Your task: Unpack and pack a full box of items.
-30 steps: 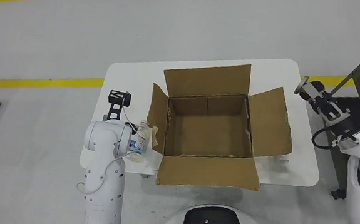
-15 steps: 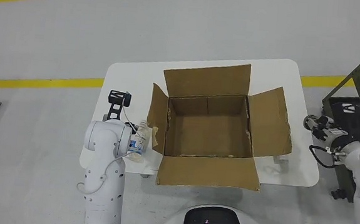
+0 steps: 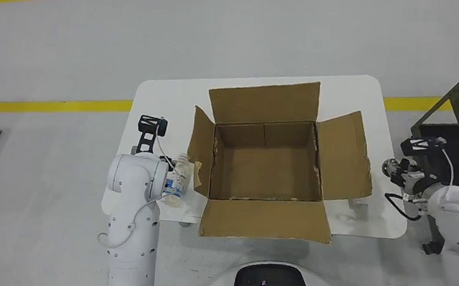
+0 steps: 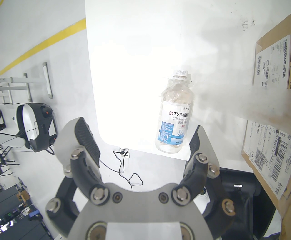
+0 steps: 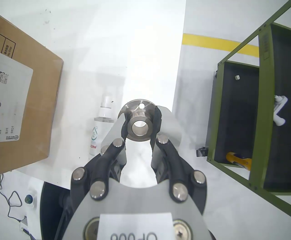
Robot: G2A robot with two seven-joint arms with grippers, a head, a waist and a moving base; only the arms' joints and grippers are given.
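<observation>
Box (image 3: 264, 104), a cardboard one with all four flaps spread open, is sitting at the middle of the white table (image 3: 168, 99). The left gripper (image 4: 141, 134) is hanging with its jaws wide apart and holding nothing, over the table's near left corner, where a clear labelled bottle (image 4: 175, 113) is resting just beside the box's left flap. The right gripper (image 5: 141, 122) is clamping a flanged metal bushing (image 5: 134, 109) above the table's right edge, near a white spray bottle (image 5: 100, 129).
</observation>
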